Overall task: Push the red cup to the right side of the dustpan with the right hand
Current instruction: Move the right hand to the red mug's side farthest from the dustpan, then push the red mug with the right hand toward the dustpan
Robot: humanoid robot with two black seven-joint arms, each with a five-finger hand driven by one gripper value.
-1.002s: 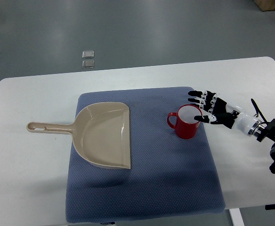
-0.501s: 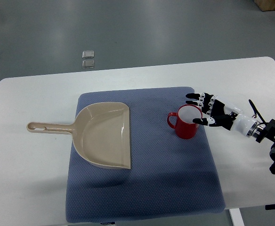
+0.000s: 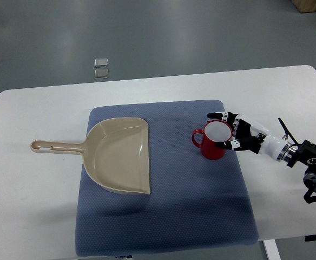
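Reaching in from the right edge of the white table (image 3: 33, 179), the right hand (image 3: 235, 132) presses against the right side of the red cup (image 3: 213, 142), fingers (image 3: 217, 115) spread apart and curving around the rim without closing on it. That cup stands upright on the blue mat (image 3: 201, 211), its handle turned towards the dustpan (image 3: 120, 154), which lies well to the cup's left with its long handle stretching off the mat's left edge. Beyond the table, far behind the cup, two small clear objects (image 3: 101, 67) sit on the grey floor.
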